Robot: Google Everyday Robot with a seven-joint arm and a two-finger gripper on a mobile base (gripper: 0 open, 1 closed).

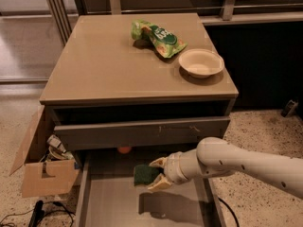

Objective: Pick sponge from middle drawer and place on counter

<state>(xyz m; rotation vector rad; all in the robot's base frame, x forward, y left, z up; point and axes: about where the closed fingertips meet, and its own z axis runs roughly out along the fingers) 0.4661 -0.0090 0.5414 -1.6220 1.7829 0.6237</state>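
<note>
Above grey middle drawer (113, 206), jaws clamping sponge (144, 174)

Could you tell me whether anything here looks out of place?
Only a crumpled green snack bag lying on the tan counter and an open cardboard box leaning beside the cabinet. The gripper holds the dark green sponge in its jaws over the grey middle drawer.

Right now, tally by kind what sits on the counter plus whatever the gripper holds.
Snack bag: 1, on the counter
Paper bowl: 1, on the counter
Sponge: 1, held by the gripper over the middle drawer
Total: 3
</note>
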